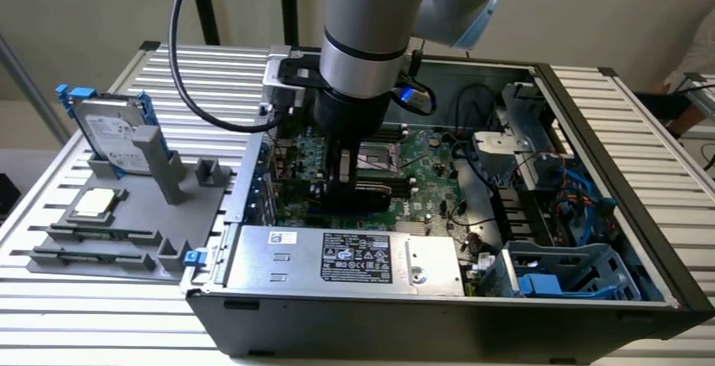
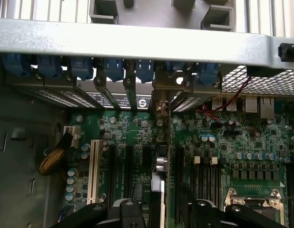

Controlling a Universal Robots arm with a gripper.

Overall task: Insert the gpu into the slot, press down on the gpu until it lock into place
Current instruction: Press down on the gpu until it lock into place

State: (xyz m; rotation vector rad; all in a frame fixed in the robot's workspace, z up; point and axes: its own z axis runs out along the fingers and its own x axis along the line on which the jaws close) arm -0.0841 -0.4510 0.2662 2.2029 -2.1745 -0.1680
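So the arm is reaching down into the open PC case (image 1: 625, 215), which sits on the slatted metal surface (image 1: 67, 316). The pincer (image 1: 357, 183) hangs over the green motherboard (image 2: 223, 142), about mid-board.

From the wrist cam, the gpu (image 2: 157, 164) is standing upright on its edge on the board. You see it edge-on as a thin dark strip running from the bracket row at the case's rear wall back toward the pincer (image 2: 161, 209). The slot is covered by the card, so I honestly can't tell how deep it's seated.

The pincer is spread apart, with one black finger (image 2: 125, 211) on each side of the card's line. There looks to be a gap on both sides, so it isn't clamped on anything.

A white slot (image 2: 94, 166) runs parallel to the card, a few black slots over. The CPU socket (image 2: 254, 202) is on the card's other side. Blue clips (image 2: 80, 66) line the rear wall above the brackets.

Outside the board, the silver power supply (image 1: 347, 257) lies along the case's long wall closest to the exterior camera. A blue plastic cage (image 1: 558, 270) sits in the corner beside it.

On the surface, next to the case on the exterior view's left, there's a grey fixture (image 1: 167, 177). It holds a hard drive (image 1: 112, 127) propped upright and a CPU chip (image 1: 95, 203) lying flat.
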